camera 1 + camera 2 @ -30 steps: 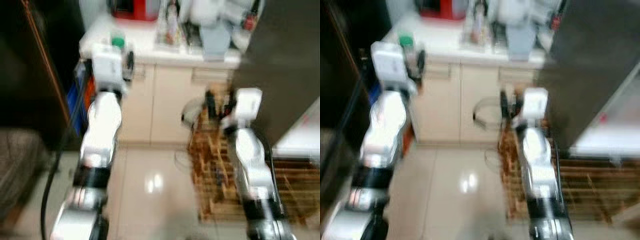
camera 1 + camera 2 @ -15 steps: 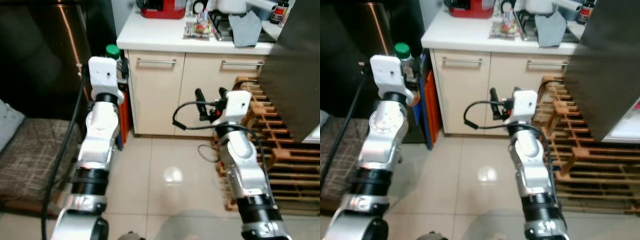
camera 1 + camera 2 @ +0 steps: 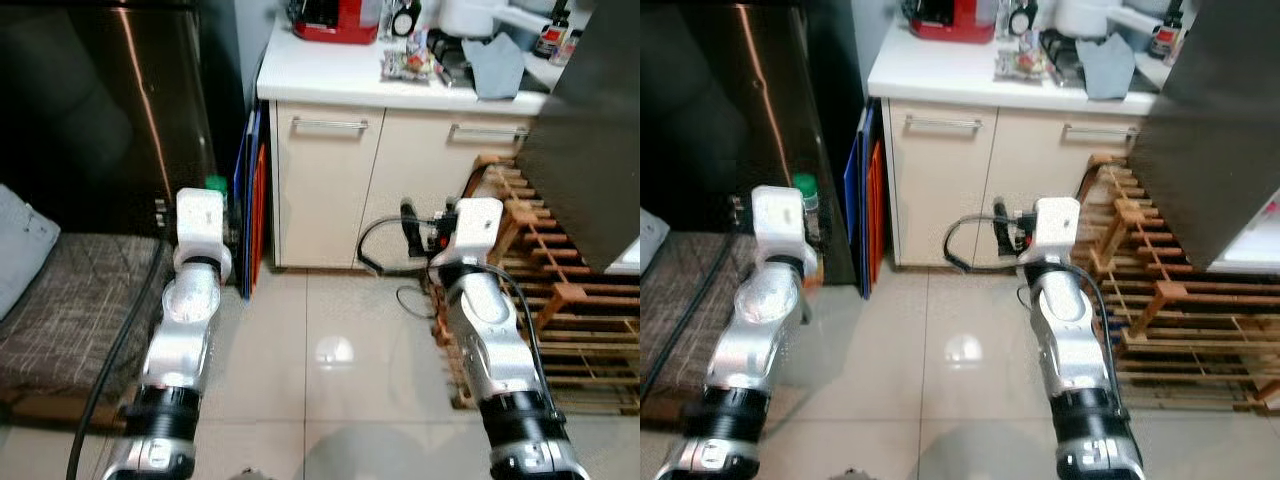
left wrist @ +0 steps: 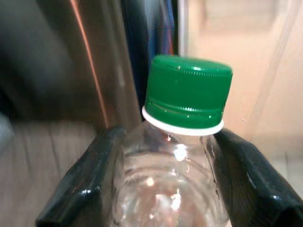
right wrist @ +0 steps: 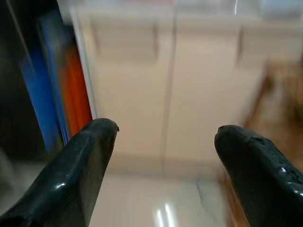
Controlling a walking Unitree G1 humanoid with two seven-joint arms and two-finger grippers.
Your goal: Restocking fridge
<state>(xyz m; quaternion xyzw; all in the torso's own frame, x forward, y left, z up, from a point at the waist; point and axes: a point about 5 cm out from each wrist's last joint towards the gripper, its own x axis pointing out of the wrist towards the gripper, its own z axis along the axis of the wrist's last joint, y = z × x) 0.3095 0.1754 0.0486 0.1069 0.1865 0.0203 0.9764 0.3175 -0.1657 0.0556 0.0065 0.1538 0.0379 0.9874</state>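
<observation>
Pinching a clear bottle (image 4: 170, 189) with a green cap (image 4: 188, 92), the left gripper (image 4: 168, 182) has one black finger (image 4: 83, 187) pressed to each side of it, just below the neck. The bottle is held upright in the air in front of a dark steel appliance (image 3: 90, 110), near blue and orange boards (image 3: 250, 215) leaning at the cabinet's left edge. The right gripper (image 5: 163, 142) hangs empty with its fingers spread wide, facing the cream cabinet doors (image 3: 400, 185) under the white counter (image 3: 330, 70). A wooden rack (image 3: 560, 300) lies on the tiled floor (image 3: 330, 360) by the right arm.
</observation>
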